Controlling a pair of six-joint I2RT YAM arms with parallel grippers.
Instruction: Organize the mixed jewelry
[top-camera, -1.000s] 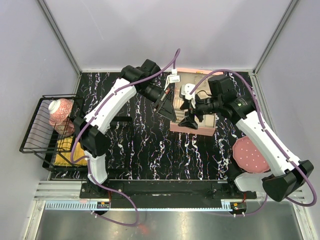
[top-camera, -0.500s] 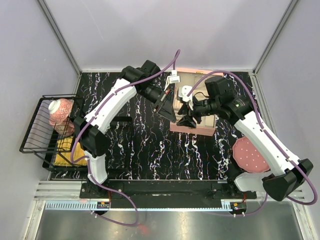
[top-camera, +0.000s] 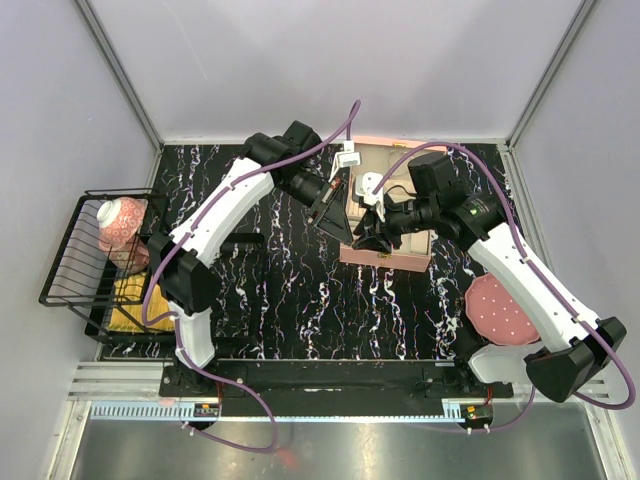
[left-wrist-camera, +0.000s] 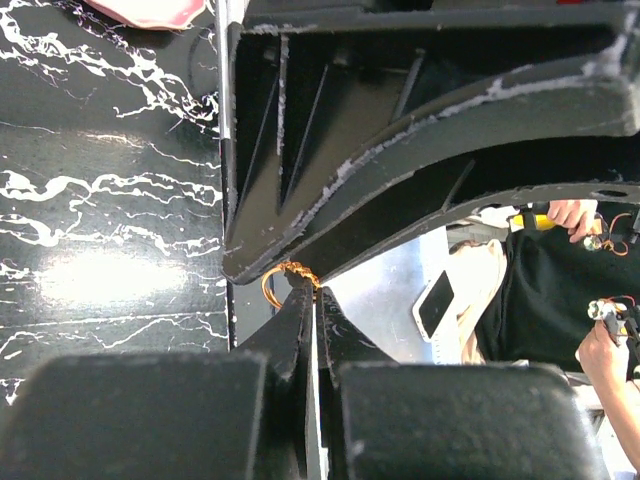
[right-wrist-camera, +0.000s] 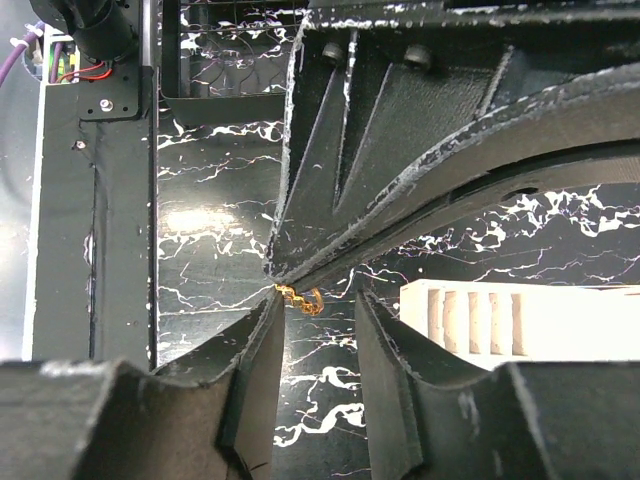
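Observation:
A small gold-orange ring is pinched at the tips of my left gripper, whose jaws are shut on it. In the right wrist view the ring hangs from those left fingertips, just inside my right gripper. The right jaws stand open on either side of the ring, and the left one is close to it. From above, both grippers meet tip to tip, left gripper and right gripper, over the near left edge of the pink compartmented box. The thin pale strand is not in view.
The box's pale ridged compartments lie just behind the right gripper's fingers. A round pink dotted disc lies on the black marble table under the right arm. A black wire rack with a patterned bowl stands at the left edge.
The right gripper has shifted slightly left toward the left gripper's tips. The left arm has held still with the ring.

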